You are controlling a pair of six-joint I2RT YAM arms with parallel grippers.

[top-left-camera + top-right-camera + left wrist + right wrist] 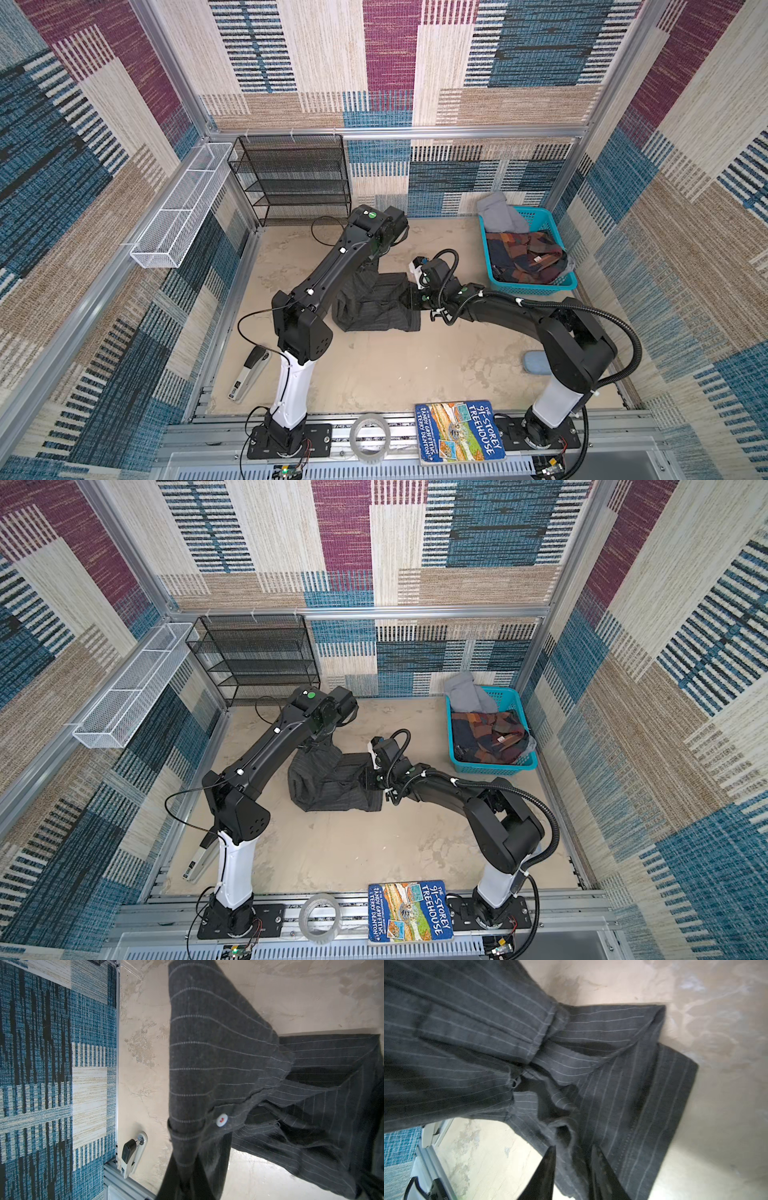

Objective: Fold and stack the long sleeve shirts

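Note:
The long sleeve shirt (376, 309) (332, 789) is charcoal grey with thin pale pinstripes. It lies bunched on the beige tabletop in the middle of both top views. My left gripper (371, 262) hangs over its far left part and is shut on a lifted sleeve end. In the left wrist view the cuff with a white button (221, 1120) drapes from the jaws, which the cloth mostly hides. My right gripper (411, 297) (574, 1153) is at the shirt's right edge. Its black fingers (548, 1169) are part open at a bunched fold of the shirt (612, 1084).
A teal basket (536, 286) at the back right holds a grey garment (498, 216) and a patchwork one (528, 253). A black mesh shelf (291, 178) and a white wire tray (178, 212) stand at the back left. A stapler (249, 374), a tape roll (370, 436) and a book (461, 432) lie along the front.

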